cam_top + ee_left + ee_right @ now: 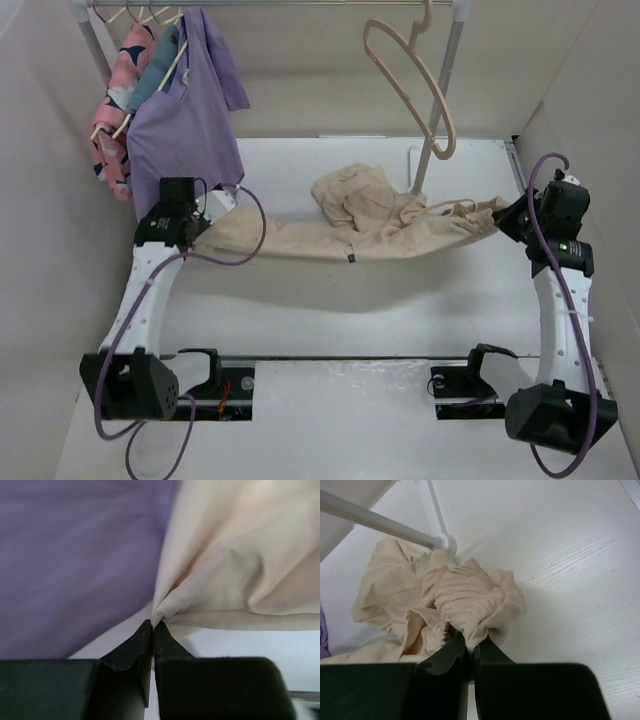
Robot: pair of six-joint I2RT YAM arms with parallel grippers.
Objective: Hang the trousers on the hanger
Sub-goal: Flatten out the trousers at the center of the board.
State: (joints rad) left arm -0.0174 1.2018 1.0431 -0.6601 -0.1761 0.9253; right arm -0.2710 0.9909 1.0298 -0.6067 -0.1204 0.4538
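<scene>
Trousers (380,228) held taut between left pincer (152,625) and right pincer (471,647) — each clamped on an end — presumably for draping over the hanger (449,135).

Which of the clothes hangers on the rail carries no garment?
The thin pale pink-beige hanger towards the right end of the rail. It hangs bare, while the pale wooden hangers at the left hold the purple shirt and other garments.
</scene>
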